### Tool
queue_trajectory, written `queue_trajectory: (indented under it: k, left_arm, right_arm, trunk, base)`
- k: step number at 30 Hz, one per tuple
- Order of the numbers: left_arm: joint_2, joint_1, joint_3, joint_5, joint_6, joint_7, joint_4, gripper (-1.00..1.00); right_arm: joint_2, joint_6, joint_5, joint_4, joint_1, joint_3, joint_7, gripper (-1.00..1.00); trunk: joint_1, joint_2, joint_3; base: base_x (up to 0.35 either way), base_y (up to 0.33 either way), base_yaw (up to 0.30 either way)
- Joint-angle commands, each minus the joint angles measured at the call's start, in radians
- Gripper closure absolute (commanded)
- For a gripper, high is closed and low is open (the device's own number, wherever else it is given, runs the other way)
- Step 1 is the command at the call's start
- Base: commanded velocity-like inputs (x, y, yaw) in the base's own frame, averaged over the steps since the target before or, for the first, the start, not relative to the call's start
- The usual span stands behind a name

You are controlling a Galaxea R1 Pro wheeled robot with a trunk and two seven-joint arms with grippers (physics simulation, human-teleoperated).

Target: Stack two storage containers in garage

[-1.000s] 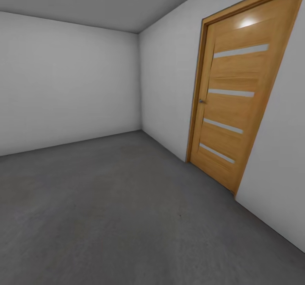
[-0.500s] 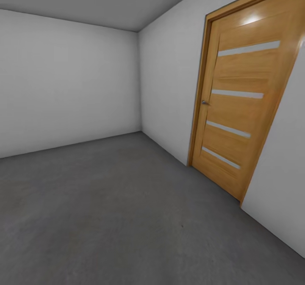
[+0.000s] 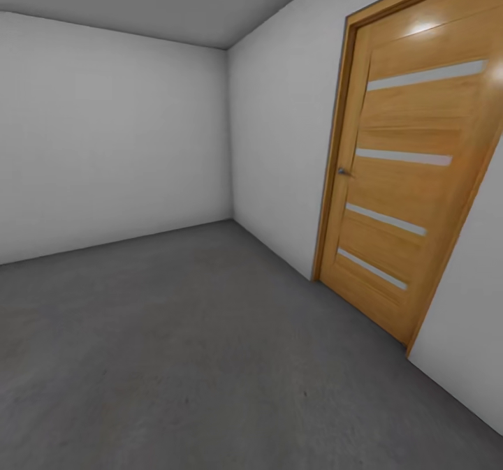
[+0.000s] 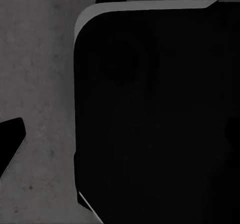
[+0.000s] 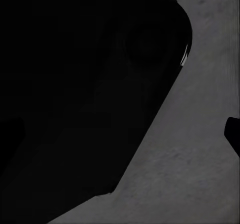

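Observation:
The two storage containers are out of view. I am in the garage, and its dark grey concrete floor (image 3: 175,358) stretches ahead to plain white walls. In the left wrist view, my left gripper (image 4: 120,134) hangs over the floor (image 4: 40,84) and a dark rounded part of my own body (image 4: 160,114); its fingertips (image 4: 11,136) sit far apart at the picture's edges with nothing between them. My right gripper (image 5: 120,134) is likewise spread, one fingertip (image 5: 233,132) showing against the floor (image 5: 200,174), and it holds nothing.
An orange-brown wooden door (image 3: 412,197) with glass slits stands shut in the right wall, with a small handle (image 3: 343,172) on its left side. The far white wall (image 3: 112,135) meets the right wall at a corner. The ceiling is grey.
The whole head view has shifted: the door now looks larger and sits further right, so the camera has moved forward. Nothing in the room itself has moved.

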Motion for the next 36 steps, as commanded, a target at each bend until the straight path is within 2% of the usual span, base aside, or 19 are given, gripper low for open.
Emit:
queue_trajectory:
  k: [1,36]
  left_arm:
    - [0.0,0.0,0.0,0.004,-0.001,0.001,0.0,-1.0]
    - [0.002,0.0,0.0,0.004,-0.001,0.003,0.0,-1.0]
  right_arm:
    - [0.0,-0.002,-0.005,0.0,0.0,0.005,0.0,-1.0]
    - [-0.002,-0.002,-0.005,0.0,-0.001,0.005,-0.002,-1.0]
  trunk:
    - [0.001,0.0,-0.001]
    - [0.001,0.0,-0.001]
  base:
    - [0.322,0.0,0.0]
    - [0.322,0.0,0.0]
